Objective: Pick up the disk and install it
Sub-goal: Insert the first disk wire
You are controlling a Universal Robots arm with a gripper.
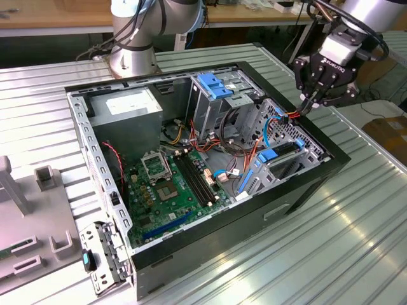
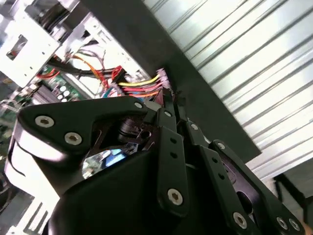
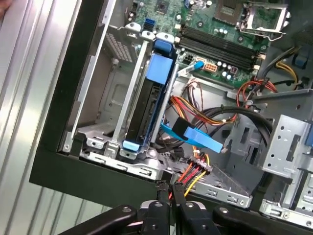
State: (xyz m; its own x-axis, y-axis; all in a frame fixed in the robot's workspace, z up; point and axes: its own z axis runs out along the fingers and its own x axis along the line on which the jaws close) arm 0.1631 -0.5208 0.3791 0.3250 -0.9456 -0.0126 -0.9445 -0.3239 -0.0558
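Disk (image 3: 145, 110): centre-left of first wrist view, on edge in drive bay (image 3: 128, 98), blue carrier (image 3: 160, 68) around it.
Gripper (image 3: 168, 190): lower centre, at case rim (image 3: 98, 169); fingers (image 3: 160, 193) closed together beside power plug (image 3: 198, 166).
Handling: likely rigid, dense, shock-sensitive; grip carrier edges.

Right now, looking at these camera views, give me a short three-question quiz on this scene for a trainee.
1. True or false: the end effector is beside the red and yellow wires at the computer case's rim.
2. Where is the disk? A) gripped by the end effector; B) standing in a metal bay inside the case; C) lying on the table outside the case.
3. Fill in: the plastic carrier around the disk is ____.
Key: 1 true; 2 B; 3 blue.
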